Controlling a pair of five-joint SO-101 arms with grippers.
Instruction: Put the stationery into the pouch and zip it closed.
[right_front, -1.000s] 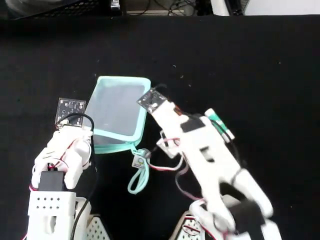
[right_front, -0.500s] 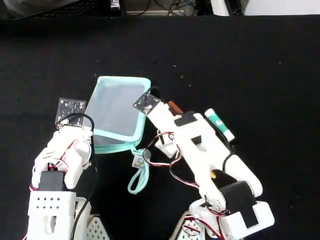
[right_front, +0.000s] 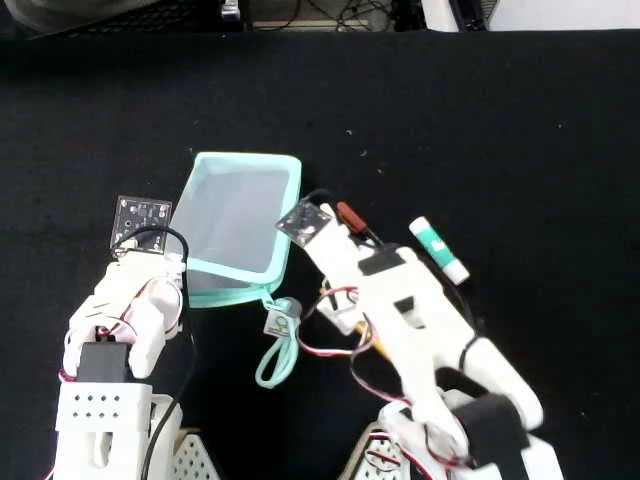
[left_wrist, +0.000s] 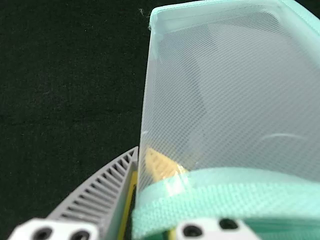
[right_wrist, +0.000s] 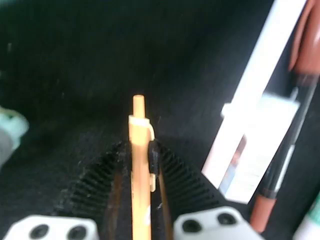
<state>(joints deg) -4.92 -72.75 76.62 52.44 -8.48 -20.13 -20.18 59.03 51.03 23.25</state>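
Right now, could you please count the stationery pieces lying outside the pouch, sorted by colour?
Outside the pouch:
Yellow pen, held in the right gripper: 1
Brown pen: 1
White stick-shaped piece: 1
Small flat white piece: 1
White-and-green marker: 1
Total: 5

The white moulded-plastic left arm (right_front: 125, 315) and the matching right arm (right_front: 415, 315) are carrying black servo blocks (right_front: 98, 362), and each is wearing a small square black circuit-board camera (right_front: 142, 218) at the wrist. Thin red, white and black cables (right_front: 318, 335) are looping along the right arm. The left arm's grey ribbed finger (left_wrist: 105, 187) and the right arm's black ribbed fingers (right_wrist: 92, 190) are ending in white mounts with dark screw holes (left_wrist: 44, 233).
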